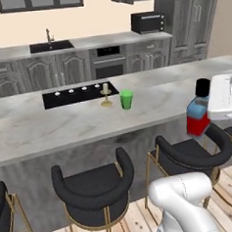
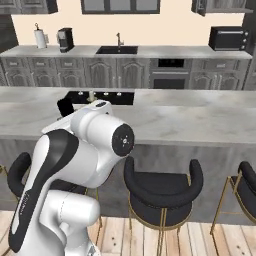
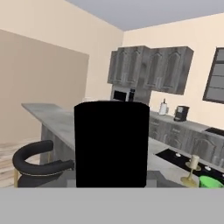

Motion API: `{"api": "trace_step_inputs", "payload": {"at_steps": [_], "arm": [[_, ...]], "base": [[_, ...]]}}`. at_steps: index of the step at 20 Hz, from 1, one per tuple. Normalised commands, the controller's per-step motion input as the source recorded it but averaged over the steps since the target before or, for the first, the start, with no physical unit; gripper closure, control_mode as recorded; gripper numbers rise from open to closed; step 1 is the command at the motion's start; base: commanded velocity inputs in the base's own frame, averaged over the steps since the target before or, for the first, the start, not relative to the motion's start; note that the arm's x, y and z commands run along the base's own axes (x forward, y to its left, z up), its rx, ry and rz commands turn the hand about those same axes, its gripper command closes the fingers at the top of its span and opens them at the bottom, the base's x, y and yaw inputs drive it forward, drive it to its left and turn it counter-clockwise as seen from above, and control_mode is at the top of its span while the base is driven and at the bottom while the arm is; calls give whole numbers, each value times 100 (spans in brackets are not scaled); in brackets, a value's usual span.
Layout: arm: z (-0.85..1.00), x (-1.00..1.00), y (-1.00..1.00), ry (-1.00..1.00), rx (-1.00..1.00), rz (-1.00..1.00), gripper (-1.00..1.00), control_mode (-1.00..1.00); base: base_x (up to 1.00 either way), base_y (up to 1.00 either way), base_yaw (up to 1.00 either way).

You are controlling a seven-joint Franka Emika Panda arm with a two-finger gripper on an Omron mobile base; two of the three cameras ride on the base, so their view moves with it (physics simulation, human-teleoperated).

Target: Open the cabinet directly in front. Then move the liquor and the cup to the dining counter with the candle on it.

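Gripper: clamping its fingers on the liquor (image 1: pixel 198 116), carrying it just off the near edge of the dining counter (image 1: pixel 35 128), above a stool.
Liquor: one bottle, upright, black cap blocking the hand view.
Cup (image 1: pixel 126 99): one, green, standing on the counter.
Candle (image 1: pixel 105 94): one, just beside the cup.
Stools (image 1: pixel 96 188): four are showing along the counter's near side.
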Motion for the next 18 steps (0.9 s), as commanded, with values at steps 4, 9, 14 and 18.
{"api": "trace_step_inputs", "payload": {"at_steps": [4,9,14,18], "arm": [[0,0,0,0,0,0,100,100],[0,0,0,0,0,0,100,100],[0,0,0,0,0,0,100,100],[0,0,0,0,0,0,100,100]], "base": [[87,0,24],[100,-3,10],[100,-33,0],[91,-79,0]]}}
